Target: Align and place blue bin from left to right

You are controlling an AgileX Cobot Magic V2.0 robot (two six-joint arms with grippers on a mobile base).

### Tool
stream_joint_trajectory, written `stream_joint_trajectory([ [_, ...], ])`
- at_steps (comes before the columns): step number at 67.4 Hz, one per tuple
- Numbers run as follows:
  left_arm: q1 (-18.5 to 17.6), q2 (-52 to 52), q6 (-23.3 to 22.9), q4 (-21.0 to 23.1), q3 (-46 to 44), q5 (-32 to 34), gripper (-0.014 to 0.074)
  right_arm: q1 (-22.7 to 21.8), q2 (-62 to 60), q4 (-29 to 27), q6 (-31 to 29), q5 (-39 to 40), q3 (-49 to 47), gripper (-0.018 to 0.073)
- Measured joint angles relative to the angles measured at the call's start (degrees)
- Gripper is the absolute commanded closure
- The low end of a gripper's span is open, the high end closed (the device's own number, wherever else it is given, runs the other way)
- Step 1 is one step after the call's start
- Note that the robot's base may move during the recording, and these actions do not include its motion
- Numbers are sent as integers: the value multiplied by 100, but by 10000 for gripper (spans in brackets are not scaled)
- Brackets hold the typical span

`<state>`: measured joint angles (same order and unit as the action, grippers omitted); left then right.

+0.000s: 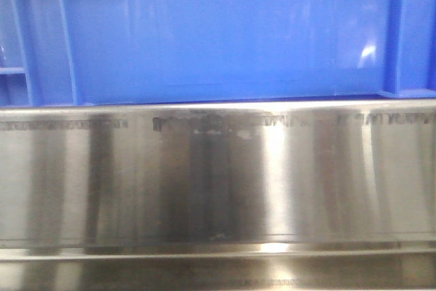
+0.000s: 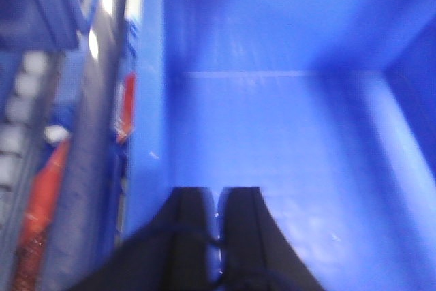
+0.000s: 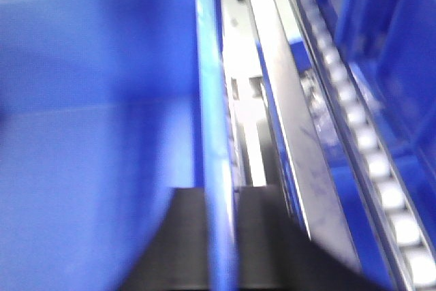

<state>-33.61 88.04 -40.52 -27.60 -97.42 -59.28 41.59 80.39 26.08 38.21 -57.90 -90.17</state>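
The left pincer (image 2: 218,202) is sitting closed inside the blue bin (image 2: 286,141), beside its left wall. The right pincer (image 3: 219,216) is gripping the bin's right wall, with a roller track (image 3: 368,161) lying alongside. In front, the bin is resting above a steel panel (image 1: 218,175).

The blue bin (image 1: 225,32) apparently rests on a steel rail (image 1: 218,175).
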Motion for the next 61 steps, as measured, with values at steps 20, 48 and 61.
stream_joint_trajectory([
  [20,0,-629,0,70,-237,-123,707,24,-568,-10,-97,168,0,637],
  [48,-136,-2591,-139,248,2253,2007,707,24,-2287,-10,-206,1337,1573,637],
  [61,-136,-3511,-147,248,3557,3251,707,24,-3184,0,-566,2259,2673,638],
])
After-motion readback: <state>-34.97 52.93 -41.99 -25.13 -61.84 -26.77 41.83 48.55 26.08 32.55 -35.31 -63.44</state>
